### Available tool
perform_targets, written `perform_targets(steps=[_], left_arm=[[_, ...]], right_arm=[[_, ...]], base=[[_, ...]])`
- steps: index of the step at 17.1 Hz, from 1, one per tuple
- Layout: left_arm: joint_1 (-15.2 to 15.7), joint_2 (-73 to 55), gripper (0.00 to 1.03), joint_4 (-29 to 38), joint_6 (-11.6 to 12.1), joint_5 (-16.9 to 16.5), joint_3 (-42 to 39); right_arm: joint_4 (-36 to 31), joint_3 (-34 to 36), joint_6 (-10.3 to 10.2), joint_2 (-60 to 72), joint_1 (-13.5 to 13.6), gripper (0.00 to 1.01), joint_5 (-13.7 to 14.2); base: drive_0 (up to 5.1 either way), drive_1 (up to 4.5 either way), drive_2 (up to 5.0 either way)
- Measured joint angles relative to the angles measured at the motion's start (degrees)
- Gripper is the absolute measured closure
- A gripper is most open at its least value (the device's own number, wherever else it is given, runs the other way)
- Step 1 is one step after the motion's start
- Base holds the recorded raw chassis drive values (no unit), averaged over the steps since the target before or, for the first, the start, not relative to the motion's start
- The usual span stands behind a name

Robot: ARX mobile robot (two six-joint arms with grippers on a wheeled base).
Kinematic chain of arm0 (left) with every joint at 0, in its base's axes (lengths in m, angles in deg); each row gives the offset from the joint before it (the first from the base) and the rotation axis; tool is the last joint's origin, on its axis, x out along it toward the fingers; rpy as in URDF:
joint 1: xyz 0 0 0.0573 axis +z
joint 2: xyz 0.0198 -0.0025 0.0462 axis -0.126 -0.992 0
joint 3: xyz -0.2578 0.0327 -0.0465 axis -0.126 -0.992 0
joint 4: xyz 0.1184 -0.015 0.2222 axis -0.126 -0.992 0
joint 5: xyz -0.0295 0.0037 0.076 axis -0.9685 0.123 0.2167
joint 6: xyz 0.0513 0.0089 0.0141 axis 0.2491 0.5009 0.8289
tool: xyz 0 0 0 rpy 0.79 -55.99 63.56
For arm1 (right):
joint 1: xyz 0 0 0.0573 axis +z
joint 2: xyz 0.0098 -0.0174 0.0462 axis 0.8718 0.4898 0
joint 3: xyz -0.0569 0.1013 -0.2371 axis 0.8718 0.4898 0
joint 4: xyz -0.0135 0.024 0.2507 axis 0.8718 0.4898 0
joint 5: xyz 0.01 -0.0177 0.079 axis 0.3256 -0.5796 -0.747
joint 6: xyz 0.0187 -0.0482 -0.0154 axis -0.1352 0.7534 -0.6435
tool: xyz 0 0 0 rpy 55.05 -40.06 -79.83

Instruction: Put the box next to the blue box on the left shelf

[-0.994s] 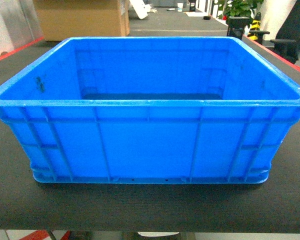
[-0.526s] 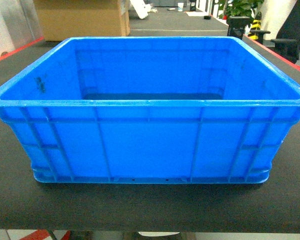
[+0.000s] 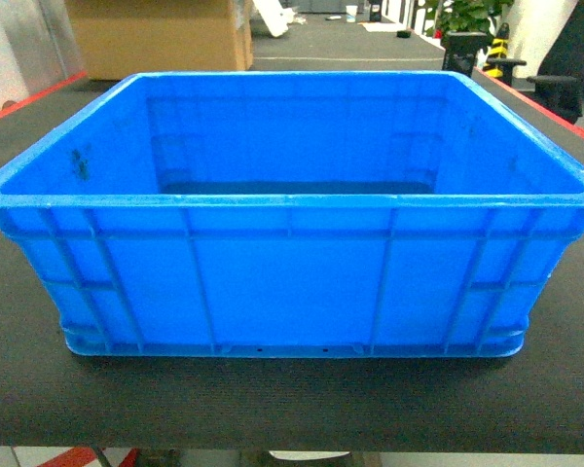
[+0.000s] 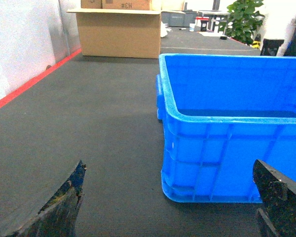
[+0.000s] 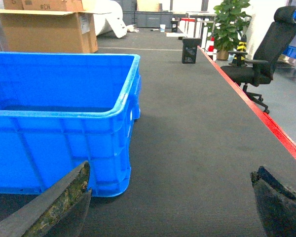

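- The left gripper (image 4: pixel 167 197) is hanging spread wide off the crate's near-left corner, gripping nothing.
- The right gripper (image 5: pixel 170 197) is waiting likewise, fingers apart, off the near-right corner.
- The crate (image 3: pixel 292 253) is sitting empty on the dark mat (image 3: pixel 273 404), untouched.
- Likely pre-grasp: both arms need to close in on opposite walls. No shelf is showing.

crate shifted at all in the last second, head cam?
No. The box sits in the same spot relative to the cardboard box behind it and the table's near edge.
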Motion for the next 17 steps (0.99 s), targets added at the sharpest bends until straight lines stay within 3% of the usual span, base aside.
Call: perform_targets(steps=[17], left_arm=[[0.0,0.0,0.05,0.0,0.0,0.02,0.0]], right_arm=[[0.0,0.0,0.02,0.0,0.0,0.03,0.0]], base=[[0.0,0.0,0.0]])
